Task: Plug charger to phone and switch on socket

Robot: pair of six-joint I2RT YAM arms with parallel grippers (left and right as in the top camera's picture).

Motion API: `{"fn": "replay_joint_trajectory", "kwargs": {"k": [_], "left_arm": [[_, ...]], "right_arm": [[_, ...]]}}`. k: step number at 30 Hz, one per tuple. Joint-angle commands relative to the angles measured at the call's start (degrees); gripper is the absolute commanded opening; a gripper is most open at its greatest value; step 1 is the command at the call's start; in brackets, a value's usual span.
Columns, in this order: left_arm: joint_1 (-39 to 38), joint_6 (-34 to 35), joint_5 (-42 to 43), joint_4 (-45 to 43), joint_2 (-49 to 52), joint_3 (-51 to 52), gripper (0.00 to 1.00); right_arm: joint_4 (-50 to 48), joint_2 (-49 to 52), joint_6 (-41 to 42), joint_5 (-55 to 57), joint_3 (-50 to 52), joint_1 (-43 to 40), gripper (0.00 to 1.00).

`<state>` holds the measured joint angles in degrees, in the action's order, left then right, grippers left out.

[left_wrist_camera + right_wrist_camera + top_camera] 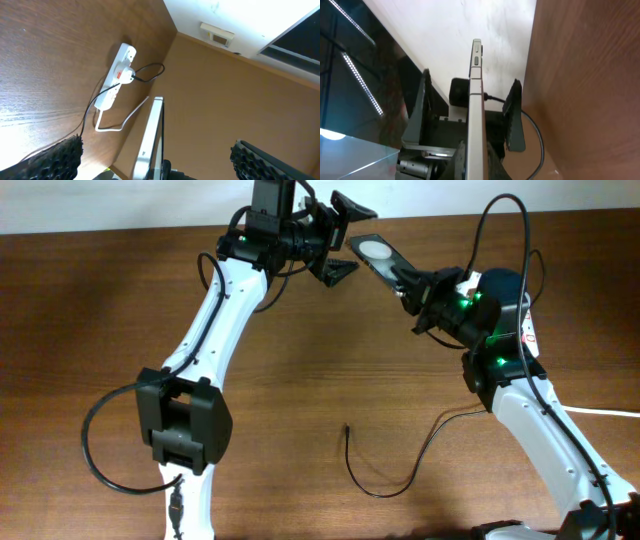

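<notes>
**Phone held aloft between the two arms.** From my remote station, the right gripper appears pinched on the near end of the phone. Its own wrist camera shows little of the pads, so I read the hold mainly from the overhead view. The phone hangs above the far part of the table, edge-on in both wrist views, with its free end pointing into the left gripper. The left gripper's fingers are spread wide and stand clear of the phone on either side. In the left wrist view, the charger has its white adapter seated in the socket, which lies flat on the table beside its thick white cord. The plug tip lies loose on bare wood, well apart from the phone.
</notes>
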<state>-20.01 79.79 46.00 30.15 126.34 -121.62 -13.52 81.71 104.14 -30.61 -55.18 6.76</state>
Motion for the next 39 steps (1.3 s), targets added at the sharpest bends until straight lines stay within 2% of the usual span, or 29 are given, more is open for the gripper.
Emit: {"fn": "replay_joint_trajectory", "kwargs": {"k": [1, 8, 11, 16, 22, 36, 39], "left_arm": [[-1.2, 0.6, -1.3, -0.1, 0.2, -1.0, 0.99], [-1.3, 2.5, -1.4, -0.1, 0.2, -1.0, 0.99], [-1.6, 2.5, -2.6, -0.1, 0.2, -1.0, 0.95], [-3.2, 2.5, -5.3, -0.1, 0.2, -1.0, 1.00], [-3.6, 2.5, -5.4, -0.1, 0.2, -1.0, 0.98], [-3.6, 2.5, -5.6, -0.1, 0.2, -1.0, 0.26], [-3.6, 2.5, -5.6, -0.1, 0.2, -1.0, 0.17]], "right_arm": [[-0.9, -0.7, 2.3, -2.7, -1.0, -0.4, 0.04], [-0.9, -0.7, 2.5, -3.3, -1.0, -0.4, 0.04], [-0.9, -0.7, 2.5, -3.3, -1.0, -0.4, 0.04], [-0.9, -0.7, 2.5, -3.3, -1.0, -0.4, 0.04], [-0.9, -0.7, 2.5, -3.5, -1.0, -0.4, 0.04], [-0.9, -0.7, 2.4, -4.8, -1.0, -0.4, 0.04], [-0.9, -0.7, 2.4, -4.8, -1.0, -0.4, 0.04]]}}
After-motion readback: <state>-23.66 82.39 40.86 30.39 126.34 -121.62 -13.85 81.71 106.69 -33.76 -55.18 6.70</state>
